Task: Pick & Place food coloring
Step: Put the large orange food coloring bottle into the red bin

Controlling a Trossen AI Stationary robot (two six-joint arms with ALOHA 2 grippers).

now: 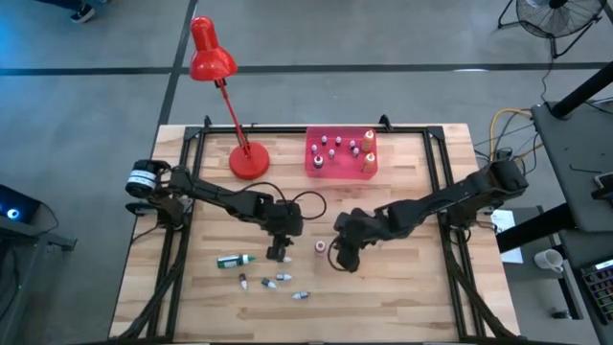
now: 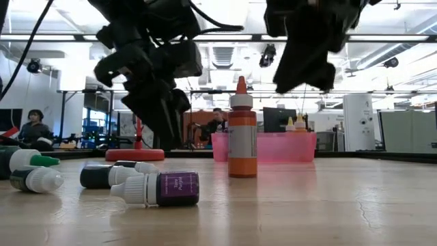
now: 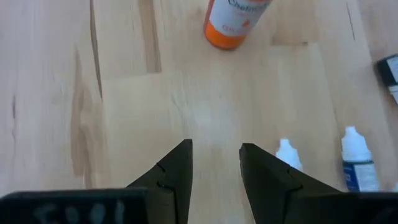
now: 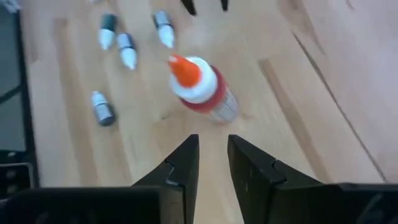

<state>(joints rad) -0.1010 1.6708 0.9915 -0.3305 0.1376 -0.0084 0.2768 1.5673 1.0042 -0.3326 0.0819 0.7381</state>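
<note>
An orange-red food coloring bottle [image 1: 320, 247] with a pointed cap stands upright on the table between my two grippers; it also shows in the low view [image 2: 242, 133] and the right wrist view [image 4: 202, 90]. My left gripper [image 3: 216, 146] hangs open over bare wood just left of it. My right gripper [image 4: 213, 140] is raised just right of it, its fingers narrowly apart with nothing between them. A dark green bottle [image 1: 233, 260] and several tiny bottles [image 1: 268, 283] lie on their sides near the front edge.
A pink tray [image 1: 341, 153] holding several bottles stands at the far middle. The red desk lamp [image 1: 247, 159] has its base to the left of the tray. In the low view a purple-labelled bottle [image 2: 164, 188] lies closest to the front edge.
</note>
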